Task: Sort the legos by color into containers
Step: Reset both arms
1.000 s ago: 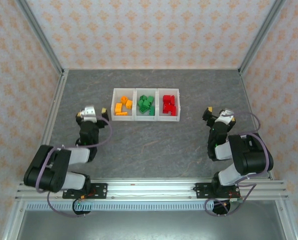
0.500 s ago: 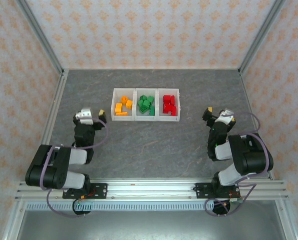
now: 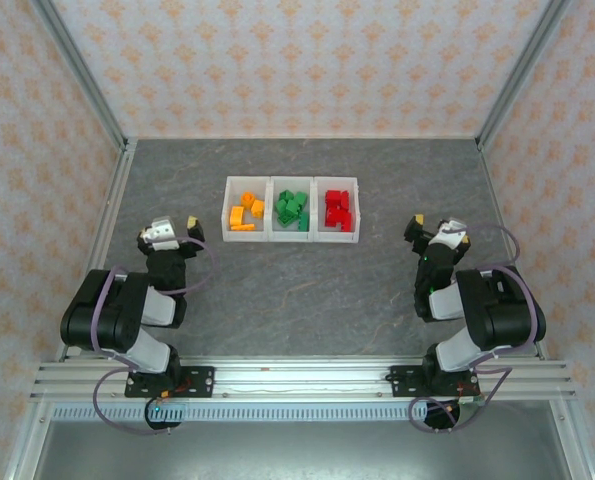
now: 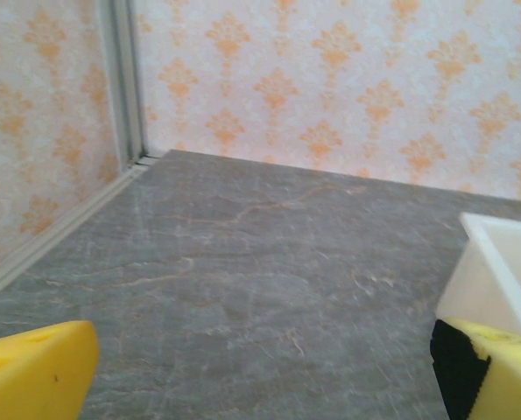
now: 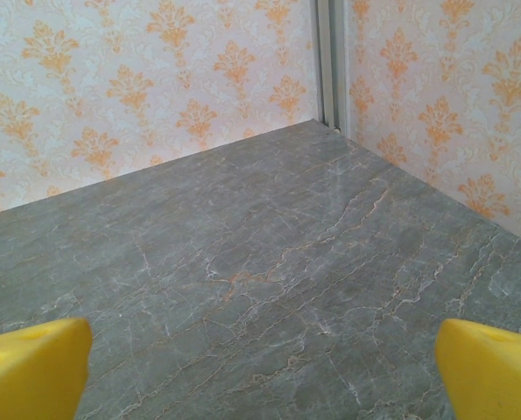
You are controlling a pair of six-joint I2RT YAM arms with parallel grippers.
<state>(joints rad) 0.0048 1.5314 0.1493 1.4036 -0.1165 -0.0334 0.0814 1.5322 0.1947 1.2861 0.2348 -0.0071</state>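
The containers (image 3: pixel 290 236), three white bins joined in a row, stand mid-table. Several orange legos (image 3: pixel 244 214) lie in the left bin, green legos (image 3: pixel 293 209) in the middle one and red legos (image 3: pixel 338 210) in the right one. My left gripper (image 3: pixel 175 228) is left of the bins, near the table's left side, open and empty. In the left wrist view its yellow pads (image 4: pixel 32 372) are spread wide over bare table, with a corner of the left bin (image 4: pixel 492 267) at the right. My right gripper (image 3: pixel 424 230) is right of the bins, open and empty, its pads (image 5: pixel 492 367) wide apart.
The grey stone-patterned tabletop (image 3: pixel 297 290) is enclosed by patterned walls with aluminium rails (image 3: pixel 107 215) along its sides. Both arm bases sit on the rail (image 3: pixel 297 378) at the near edge. Bare table lies between the arms and in front of the bins.
My left gripper has drawn back to the left and slightly nearer, away from the left bin. The right arm and the legos have not moved.
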